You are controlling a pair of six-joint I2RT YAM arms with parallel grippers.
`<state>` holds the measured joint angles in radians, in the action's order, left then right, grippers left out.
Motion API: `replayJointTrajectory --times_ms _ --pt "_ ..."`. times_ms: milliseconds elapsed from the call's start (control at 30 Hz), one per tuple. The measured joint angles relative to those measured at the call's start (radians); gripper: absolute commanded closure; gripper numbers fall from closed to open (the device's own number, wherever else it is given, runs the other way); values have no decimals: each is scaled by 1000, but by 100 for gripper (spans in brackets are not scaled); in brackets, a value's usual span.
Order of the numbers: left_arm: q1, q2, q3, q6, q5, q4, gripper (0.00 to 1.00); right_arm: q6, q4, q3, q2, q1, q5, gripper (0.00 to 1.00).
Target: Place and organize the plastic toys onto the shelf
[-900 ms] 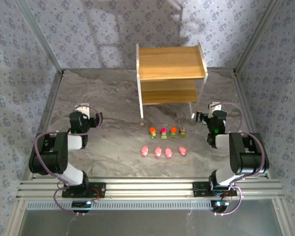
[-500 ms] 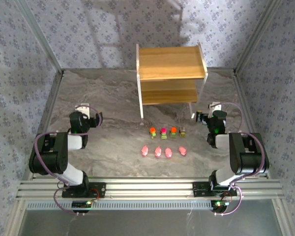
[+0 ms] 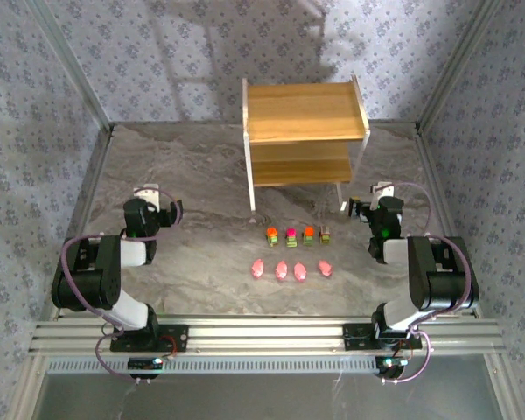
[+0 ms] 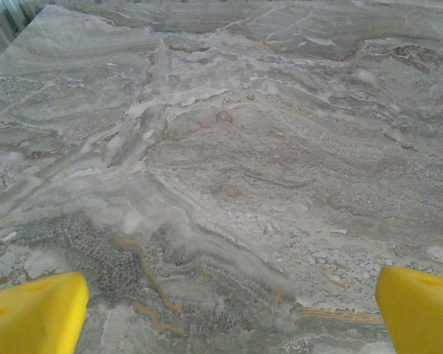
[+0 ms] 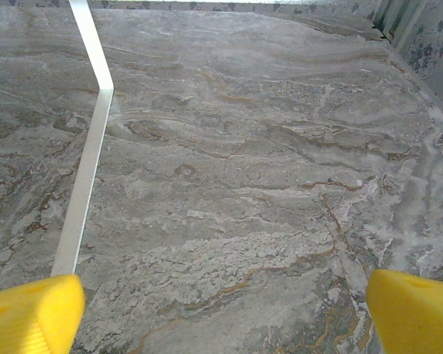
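Eight toys (image 3: 290,234) on grey marbled tabletop (image 3: 201,254) (floral wallpaper (image 3: 157,61) around), shelf (image 3: 304,112) behind.

A grey marbled tabletop (image 3: 201,175) is spreading under and ahead of the left claw (image 3: 171,210) and the right claw (image 3: 357,210), with brown veins running across it. Pale blue flowered walls (image 3: 35,131) are standing well off to the outer side of each claw and beyond the table's far edge. Slanted metal posts (image 3: 70,66) are rising at the far corners. Behind both claws, ribbed aluminium rails (image 3: 271,337) are lying along the near edge.
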<state>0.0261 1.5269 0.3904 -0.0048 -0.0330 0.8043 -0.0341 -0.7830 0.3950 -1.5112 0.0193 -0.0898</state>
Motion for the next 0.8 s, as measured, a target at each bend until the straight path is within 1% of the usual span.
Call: replayJointTrajectory --times_ms 400,600,800 --pt "3 0 0 -4 -2 0 0 1 0 0 0 5 7 0" --pt "13 0 0 -7 -4 0 0 19 -7 -5 0 26 27 0" --pt "13 0 0 -7 -1 0 1 19 -7 -5 0 11 26 0"
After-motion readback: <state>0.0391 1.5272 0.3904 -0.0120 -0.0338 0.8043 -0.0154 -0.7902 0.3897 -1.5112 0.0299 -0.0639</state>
